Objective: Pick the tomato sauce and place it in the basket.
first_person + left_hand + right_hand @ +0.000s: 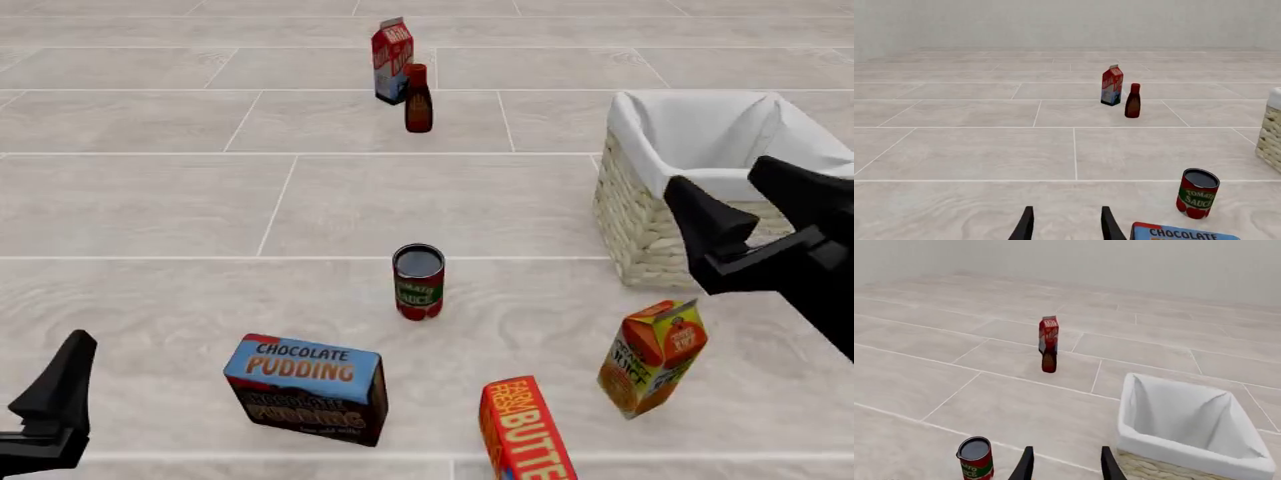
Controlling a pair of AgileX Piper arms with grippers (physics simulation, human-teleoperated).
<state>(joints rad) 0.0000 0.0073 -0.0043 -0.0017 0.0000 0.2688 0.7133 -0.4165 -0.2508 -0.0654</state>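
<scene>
Near the middle of the table we found the tomato sauce (418, 281) standing upright, well apart from both open, empty grippers, the right gripper (1065, 464) seemingly nearer, beside the basket (641, 215).

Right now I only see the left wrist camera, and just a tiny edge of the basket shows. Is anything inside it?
Observer: No. In the right wrist view only white cloth shows inside the basket.
Operator: Is the other hand holding something?
Observer: No. The right hand is open, with nothing between its fingers, in front of the basket in the front view.
Operator: What's next to the pudding box?
Observer: To its right in the front view are a red butter box and a tilted orange juice carton.
</scene>
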